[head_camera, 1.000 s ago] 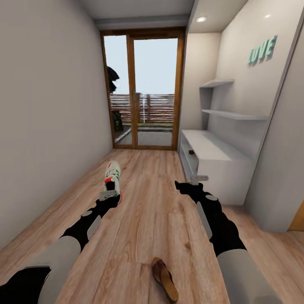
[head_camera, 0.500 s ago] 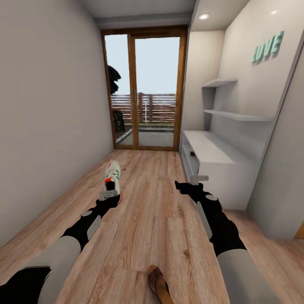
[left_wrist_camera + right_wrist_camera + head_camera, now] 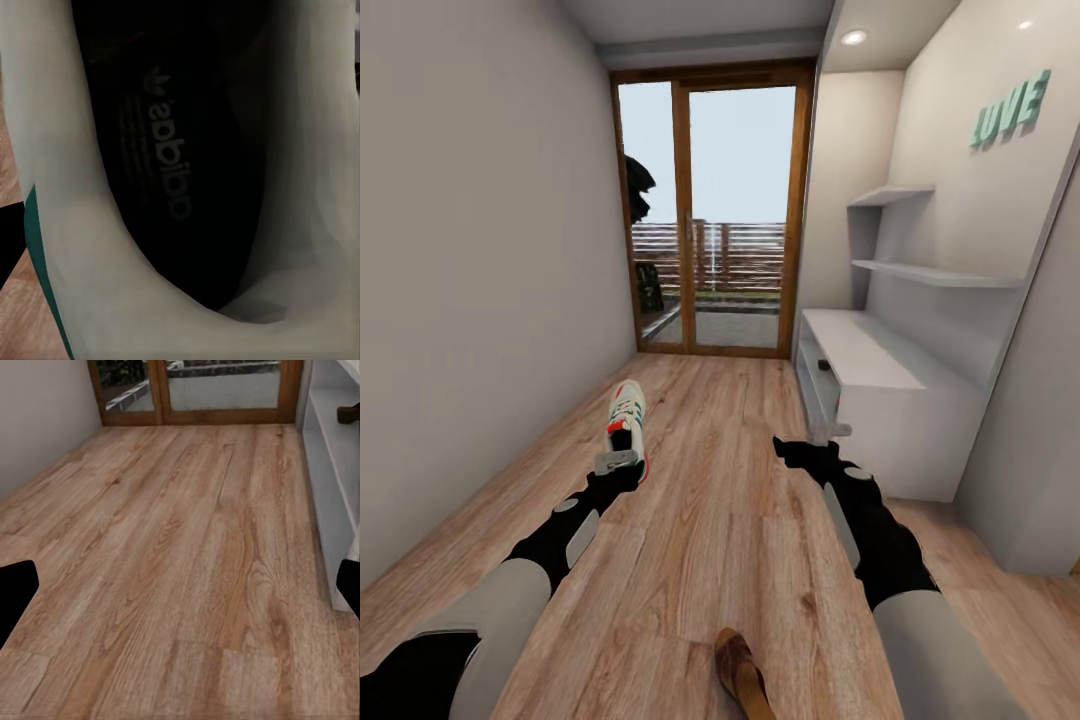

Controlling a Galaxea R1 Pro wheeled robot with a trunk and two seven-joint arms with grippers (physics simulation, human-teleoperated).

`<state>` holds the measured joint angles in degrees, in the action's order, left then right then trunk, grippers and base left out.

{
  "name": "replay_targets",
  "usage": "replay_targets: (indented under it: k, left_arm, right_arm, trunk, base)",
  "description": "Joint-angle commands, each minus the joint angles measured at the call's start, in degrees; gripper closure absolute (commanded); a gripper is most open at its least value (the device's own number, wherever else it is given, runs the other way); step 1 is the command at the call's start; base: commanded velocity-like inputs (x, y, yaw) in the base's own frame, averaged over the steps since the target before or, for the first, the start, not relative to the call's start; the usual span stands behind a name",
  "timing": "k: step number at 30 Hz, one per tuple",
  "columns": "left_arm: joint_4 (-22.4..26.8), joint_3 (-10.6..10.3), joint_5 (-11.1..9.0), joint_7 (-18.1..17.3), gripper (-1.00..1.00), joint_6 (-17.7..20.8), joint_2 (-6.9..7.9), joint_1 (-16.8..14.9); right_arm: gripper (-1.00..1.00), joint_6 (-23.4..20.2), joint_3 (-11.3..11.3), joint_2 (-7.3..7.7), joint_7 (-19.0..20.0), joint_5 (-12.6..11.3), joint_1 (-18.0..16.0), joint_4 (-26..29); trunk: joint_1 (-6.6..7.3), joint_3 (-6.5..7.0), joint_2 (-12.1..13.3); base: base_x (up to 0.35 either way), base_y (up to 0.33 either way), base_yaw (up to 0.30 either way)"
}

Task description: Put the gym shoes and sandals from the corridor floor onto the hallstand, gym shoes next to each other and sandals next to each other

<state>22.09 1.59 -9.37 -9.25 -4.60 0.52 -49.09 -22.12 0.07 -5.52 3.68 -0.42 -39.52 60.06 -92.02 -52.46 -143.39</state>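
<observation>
A cream-white gym shoe (image 3: 627,415) with green stripes and a red heel hangs above the corridor floor (image 3: 710,500), with my left gripper's fingers wide apart astride its heel. In the left wrist view the shoe's dark insole (image 3: 165,165) is very close. My right gripper (image 3: 826,433) is open and empty, its fingertips (image 3: 15,592) wide apart over bare planks. One dark-brown sandal (image 3: 741,672) lies on the floor at the near edge of the head view. The hallstand (image 3: 860,350) stands at the right wall; a small dark-brown thing (image 3: 823,366) (image 3: 349,414), apparently a sandal, lies on its lower shelf.
A wood-framed glass door (image 3: 710,215) closes the corridor's far end. A plain grey wall (image 3: 480,300) runs along the left. Two floating shelves (image 3: 935,275) hang above the hallstand's bench, under green wall letters (image 3: 1010,110). A wall corner (image 3: 1030,480) juts out just beyond the bench's near end.
The whole view has shifted: door and hallstand sit further right and nearer, and the floor sandal has slid toward the picture's bottom. Both arms and the held gym shoe keep their place in the view.
</observation>
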Motion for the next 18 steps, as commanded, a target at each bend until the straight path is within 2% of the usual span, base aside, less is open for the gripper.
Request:
replay_targets:
  k: [1,4,6,7,8,13,18]
  left_arm:
    - [-0.05,0.18,-0.49,-0.42,1.0,-0.06,0.0,-0.04]
    - [-0.04,0.22,-0.48,-0.42,1.0,-0.04,0.05,-0.04]
    - [0.01,0.24,-0.45,-0.42,1.0,0.3,0.07,-0.04]
    - [0.12,0.2,-0.42,-0.46,1.0,1.69,0.08,-0.04]
    - [0.16,0.19,-0.41,-0.49,1.0,2.26,0.09,-0.04]
    - [0.22,0.17,-0.39,-0.57,1.0,3.07,0.13,-0.04]
    - [0.23,0.16,-0.39,-0.59,1.0,3.28,0.25,-0.04]
  right_arm:
    - [-1.0,0.45,-0.02,-0.01,0.15,-0.03,-0.03,-1.82]
    - [-1.0,4.27,0.05,-0.05,0.14,-0.02,-0.03,-7.4]
    - [-1.0,8.32,0.06,-0.07,0.12,-0.02,-0.03,-12.34]
    - [-1.0,12.31,0.06,-0.1,0.08,0.0,-0.03,-18.99]
    - [-1.0,13.81,0.04,-0.14,0.02,0.02,-0.03,-21.95]
    - [-1.0,15.93,0.03,-0.18,-0.04,-0.01,-0.03,-26.7]
    - [-1.0,16.4,0.02,-0.14,-0.07,-0.07,-0.03,-27.84]
  trunk:
    - [0.01,-0.06,-0.03]
    - [0.01,-0.06,-0.03]
    - [0.01,-0.06,-0.03]
    - [0.01,-0.06,-0.03]
    - [0.01,-0.06,-0.03]
    - [0.01,-0.06,-0.03]
    - [0.01,-0.06,-0.03]
  base:
    - [0.0,0.0,0.0]
    - [0.0,0.0,0.0]
    - [0.0,0.0,0.0]
    - [0.0,0.0,0.0]
    - [0.0,0.0,0.0]
    - [0.0,0.0,0.0]
    - [0.0,0.0,0.0]
